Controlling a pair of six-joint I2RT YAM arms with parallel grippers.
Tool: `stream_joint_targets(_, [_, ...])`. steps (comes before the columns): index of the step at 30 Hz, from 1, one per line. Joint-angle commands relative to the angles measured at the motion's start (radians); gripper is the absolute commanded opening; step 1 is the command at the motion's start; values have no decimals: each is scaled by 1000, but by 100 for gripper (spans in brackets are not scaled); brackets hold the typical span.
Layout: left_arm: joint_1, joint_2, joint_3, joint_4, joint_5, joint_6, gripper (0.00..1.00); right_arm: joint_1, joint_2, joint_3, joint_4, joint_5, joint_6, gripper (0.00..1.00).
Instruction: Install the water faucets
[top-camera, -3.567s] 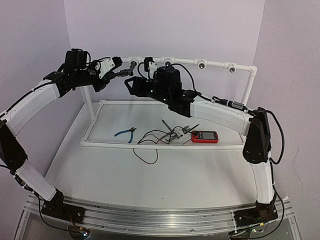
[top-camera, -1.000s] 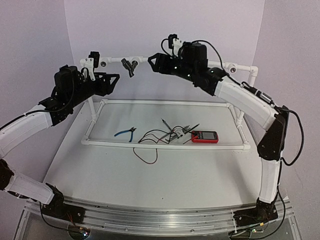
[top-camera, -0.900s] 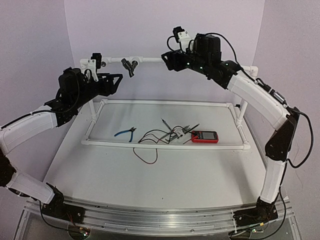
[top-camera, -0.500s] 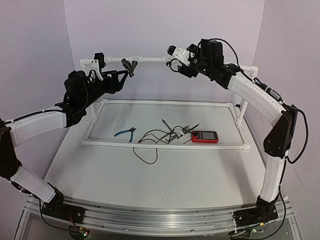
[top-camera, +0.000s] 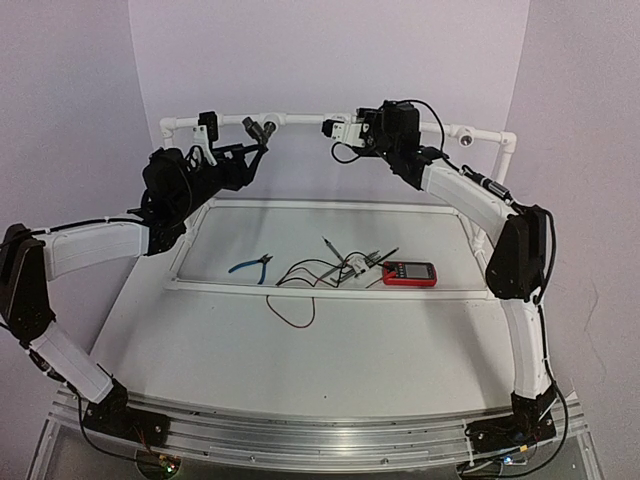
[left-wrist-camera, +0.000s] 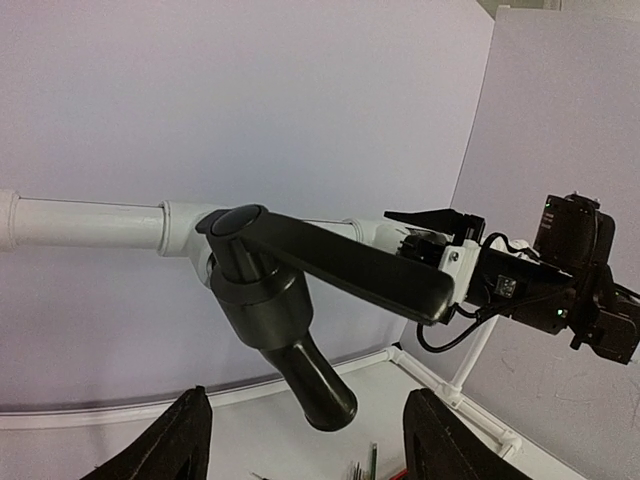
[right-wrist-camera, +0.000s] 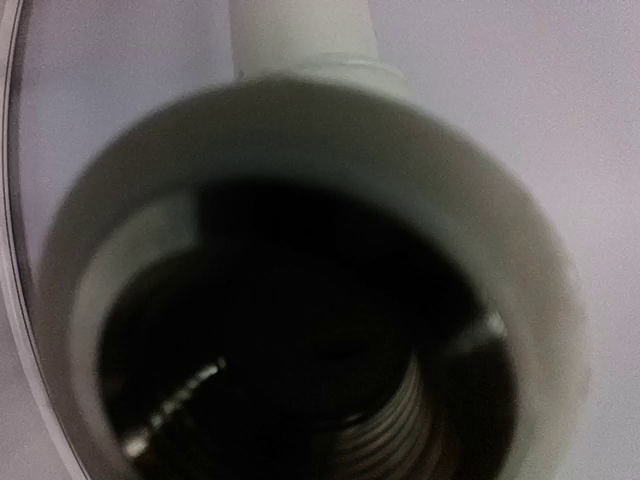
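The left claw (top-camera: 248, 153) is hanging open and empty right by the small dark-grey metal lever faucet (left-wrist-camera: 270, 290) seated in the white plastic pipe (left-wrist-camera: 90, 222), risking knocking it askew, while the right claw (top-camera: 338, 128), grip I cannot tell, is crowding a bare threaded socket (right-wrist-camera: 510, 250)

No text, label, brand, number or sign can be read in any of the views. The red meter (top-camera: 409, 272), lying by the front rail of the white pipe frame (top-camera: 330, 291) toward its right corner, shows a pale screen and a dark dial area. Both are too small and soft for any digits or lettering to be made out.
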Motion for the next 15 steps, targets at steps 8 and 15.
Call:
stream_joint_targets(8, [2, 96, 119, 166, -11, 14, 62, -2, -45, -45, 135, 23, -15, 26])
stream_joint_targets(15, [-2, 158, 195, 162, -58, 99, 52, -2, -92, -110, 159, 20, 42, 24])
